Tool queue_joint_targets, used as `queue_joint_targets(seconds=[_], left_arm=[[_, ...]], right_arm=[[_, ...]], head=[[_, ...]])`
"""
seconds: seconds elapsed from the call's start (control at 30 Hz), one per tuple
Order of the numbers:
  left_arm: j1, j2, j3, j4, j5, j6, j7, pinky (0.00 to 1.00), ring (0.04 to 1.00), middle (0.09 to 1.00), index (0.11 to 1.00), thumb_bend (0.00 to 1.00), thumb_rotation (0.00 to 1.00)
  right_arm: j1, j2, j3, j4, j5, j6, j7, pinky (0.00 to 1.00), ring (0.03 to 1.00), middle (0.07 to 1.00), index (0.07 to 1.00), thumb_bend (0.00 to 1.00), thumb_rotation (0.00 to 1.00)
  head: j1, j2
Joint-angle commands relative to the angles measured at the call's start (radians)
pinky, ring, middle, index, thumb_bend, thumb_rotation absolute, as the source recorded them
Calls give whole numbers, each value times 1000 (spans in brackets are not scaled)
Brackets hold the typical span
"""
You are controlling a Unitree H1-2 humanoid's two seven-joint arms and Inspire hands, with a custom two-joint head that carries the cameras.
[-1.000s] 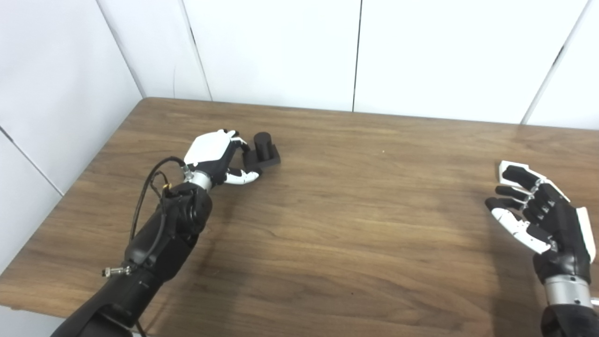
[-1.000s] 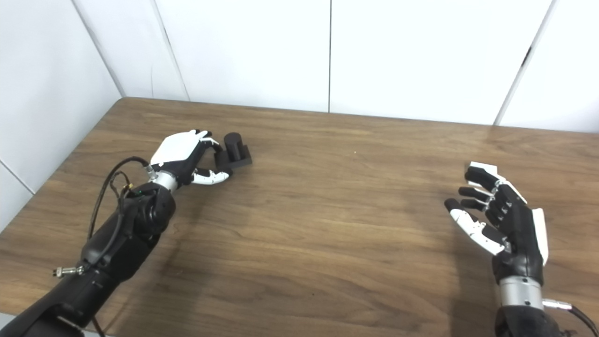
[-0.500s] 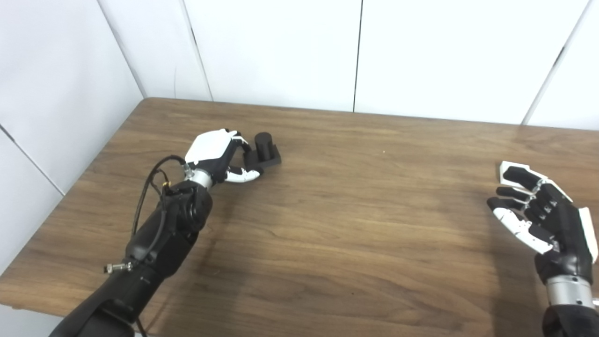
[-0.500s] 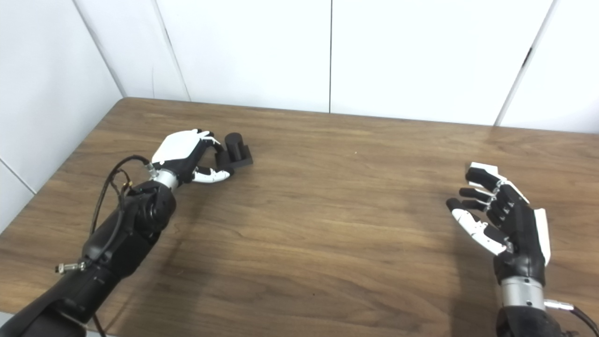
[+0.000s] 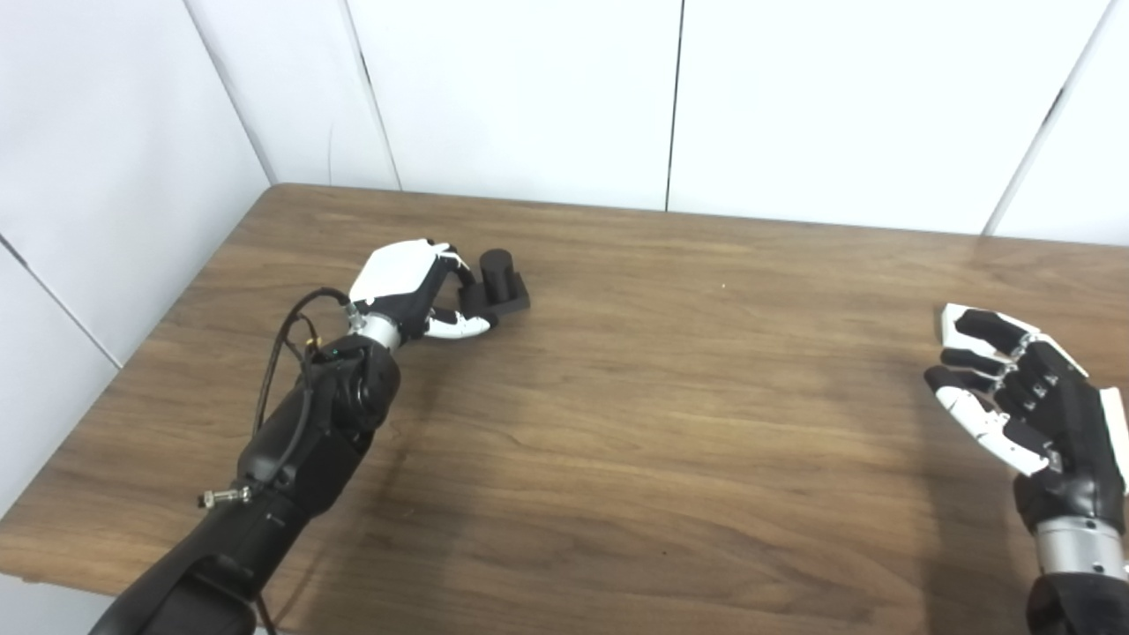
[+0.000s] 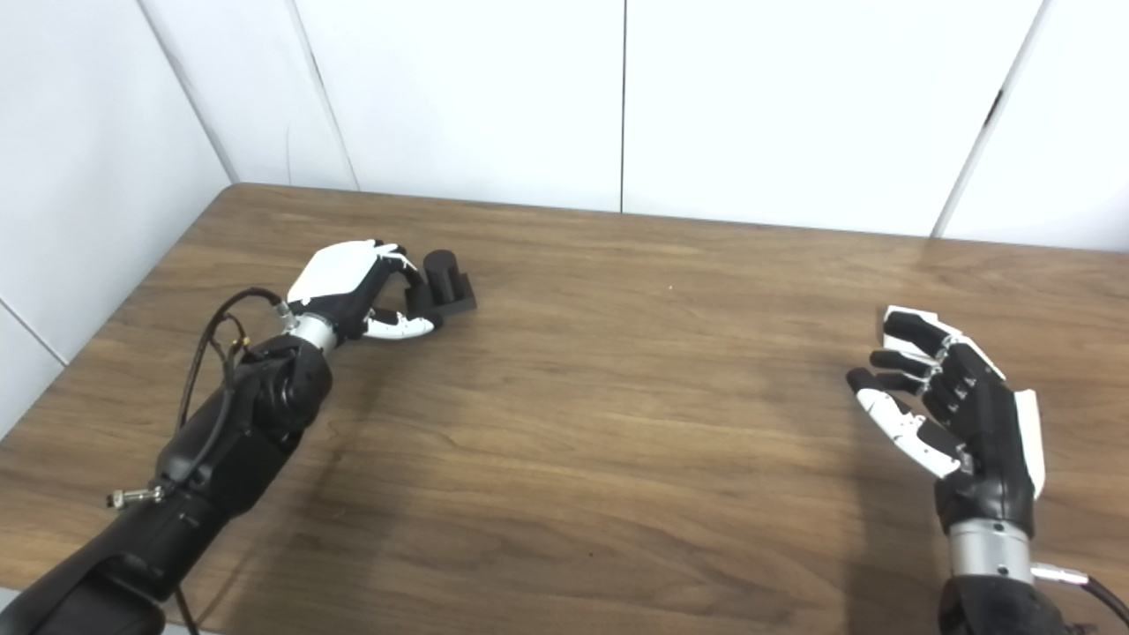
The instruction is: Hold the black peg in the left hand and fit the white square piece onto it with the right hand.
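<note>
a: so where's the black peg?

b: on the desk, left hand curling around it to grip.

a: right hand?

b: partly closed, empty, far right of the peg, white square piece at its fingertips.

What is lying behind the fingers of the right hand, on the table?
A white square piece lies flat on the table, behind the fingers of the right hand. Only its far corner and edge show; the rest, including any hole, is covered.

Left hand curled; right hand partly closed, fingers bent.
</note>
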Motion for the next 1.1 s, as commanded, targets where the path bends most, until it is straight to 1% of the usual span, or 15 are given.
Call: queue_joint_targets(seconds=[0.0, 0.17, 0.2, 0.23, 0.3, 0.43, 0.6, 0.73, 0.83, 0.87, 1.07], left_arm=[[-23, 10, 2, 13, -2, 6, -3, 930, 968, 901, 616, 732, 335], [-20, 9, -1, 10, -16, 7, -5, 911, 946, 882, 575, 724, 294], [-20, 9, 0, 10, -19, 5, -2, 901, 936, 875, 526, 600, 171], [-19, 9, -1, 10, -21, 4, -1, 897, 933, 872, 509, 559, 129], [-17, 8, -2, 7, -24, 6, -1, 895, 925, 866, 496, 526, 97], [-16, 10, -8, 3, -33, 6, -8, 896, 915, 861, 491, 515, 84], [-13, 13, -9, 5, -48, -3, -19, 904, 914, 860, 490, 515, 86], [-8, 16, -7, 2, -69, -13, -26, 917, 917, 862, 490, 515, 86], [-5, 20, -6, 5, -94, -34, -35, 926, 920, 870, 490, 515, 86], [-4, 22, -6, 5, -100, -44, -38, 923, 921, 871, 490, 515, 87], [-2, 44, -25, -2, -139, -103, -81, 916, 947, 884, 492, 516, 91]], right_arm=[[-23, 2, -8, -29, 4, -11, -8, 589, 639, 735, 690, 428, 9], [-22, 0, -9, -28, 7, -14, -6, 593, 647, 738, 694, 417, 0], [-22, 0, -9, -26, 8, -16, -6, 595, 646, 739, 692, 418, 7], [-22, -1, -9, -25, 8, -16, -6, 596, 646, 739, 692, 419, 10], [-22, -3, -11, -26, 11, -15, -3, 603, 648, 741, 693, 420, 31], [-23, -2, -12, -36, 19, 0, -1, 618, 654, 742, 697, 412, 18], [-22, -3, -11, -33, 18, 1, -3, 621, 654, 747, 701, 413, 49], [-22, -5, -11, -30, 17, -7, -2, 627, 654, 750, 704, 401, 35], [-22, -3, -9, -35, 15, 1, -3, 623, 649, 743, 696, 407, 43], [-24, -3, -9, -32, 14, 0, -4, 626, 652, 744, 696, 405, 31], [-29, -6, -6, -17, 12, -17, -1, 610, 649, 750, 702, 405, 21]], head=[[1, 1], [-1, 3], [-1, 3], [-1, 3], [0, 4], [0, 5], [0, 5], [0, 8], [-3, 9], [-5, 9], [-16, 10]])
